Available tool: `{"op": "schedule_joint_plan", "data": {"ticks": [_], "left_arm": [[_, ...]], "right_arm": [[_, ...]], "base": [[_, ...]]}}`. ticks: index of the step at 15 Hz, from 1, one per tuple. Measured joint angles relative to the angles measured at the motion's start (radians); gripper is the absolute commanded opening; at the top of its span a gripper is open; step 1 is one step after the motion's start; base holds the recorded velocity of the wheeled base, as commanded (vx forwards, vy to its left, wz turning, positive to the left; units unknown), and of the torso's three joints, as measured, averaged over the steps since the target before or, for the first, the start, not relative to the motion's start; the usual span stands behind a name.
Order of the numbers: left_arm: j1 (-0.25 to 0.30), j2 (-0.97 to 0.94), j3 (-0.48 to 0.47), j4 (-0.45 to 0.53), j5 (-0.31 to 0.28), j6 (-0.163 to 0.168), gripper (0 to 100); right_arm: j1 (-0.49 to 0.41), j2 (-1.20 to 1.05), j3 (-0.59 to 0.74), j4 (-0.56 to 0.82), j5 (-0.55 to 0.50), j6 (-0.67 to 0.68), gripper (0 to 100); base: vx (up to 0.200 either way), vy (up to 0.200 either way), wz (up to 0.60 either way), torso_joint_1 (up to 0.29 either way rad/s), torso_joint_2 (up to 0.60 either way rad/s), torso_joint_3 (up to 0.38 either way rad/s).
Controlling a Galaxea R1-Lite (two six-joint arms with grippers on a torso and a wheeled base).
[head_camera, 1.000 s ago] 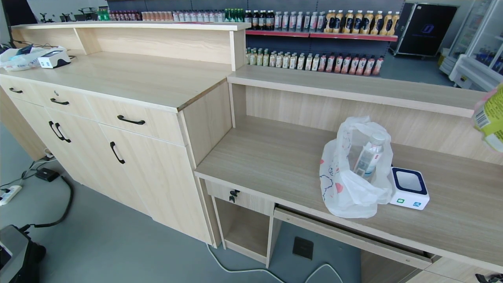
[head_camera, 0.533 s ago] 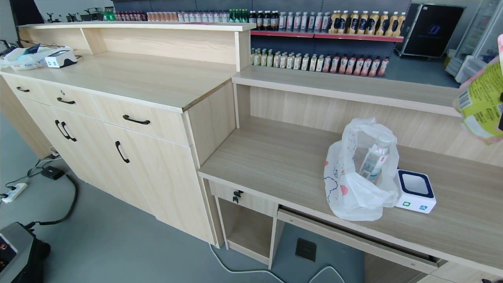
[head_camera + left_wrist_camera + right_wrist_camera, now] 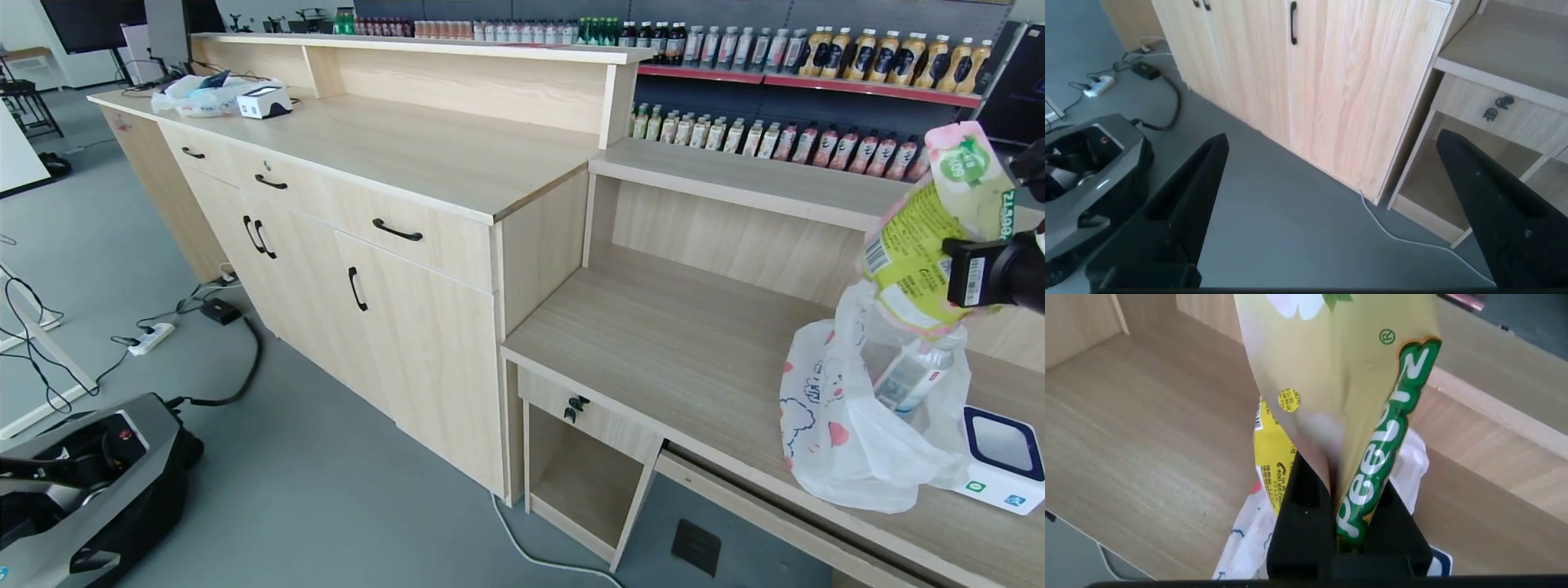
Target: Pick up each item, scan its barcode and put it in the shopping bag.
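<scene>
Head view, right edge: the right hand (image 3: 980, 273) grips a yellow-green snack pouch (image 3: 918, 237) with a barcode label (image 3: 876, 257), above the white plastic shopping bag (image 3: 857, 425) on the pale wood tabletop (image 3: 694, 351); drink shelves (image 3: 775, 73) stand behind. Left wrist view: the left hand (image 3: 1331, 143) is spread wide over grey floor (image 3: 1290, 212). Right wrist view: green lettering runs along the pouch.

Black left hand (image 3: 1331, 139), tapered fingers (image 3: 1176, 212)

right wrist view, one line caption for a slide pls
Right tool shut on a yellow-green snack bag, holding it over the white shopping bag on the wooden counter.
</scene>
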Motion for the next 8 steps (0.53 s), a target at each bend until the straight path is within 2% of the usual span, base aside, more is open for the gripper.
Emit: {"op": "schedule_joint_plan", "data": {"ticks": [8], "left_arm": [[0.0,0.0,0.0,0.0,0.0,0.0,100]], "right_arm": [[-0.068,0.015,0.077,0.042,-0.008,-0.006,0]], "base": [[0.0,0.0,0.0,0.0,0.0,0.0]]}}
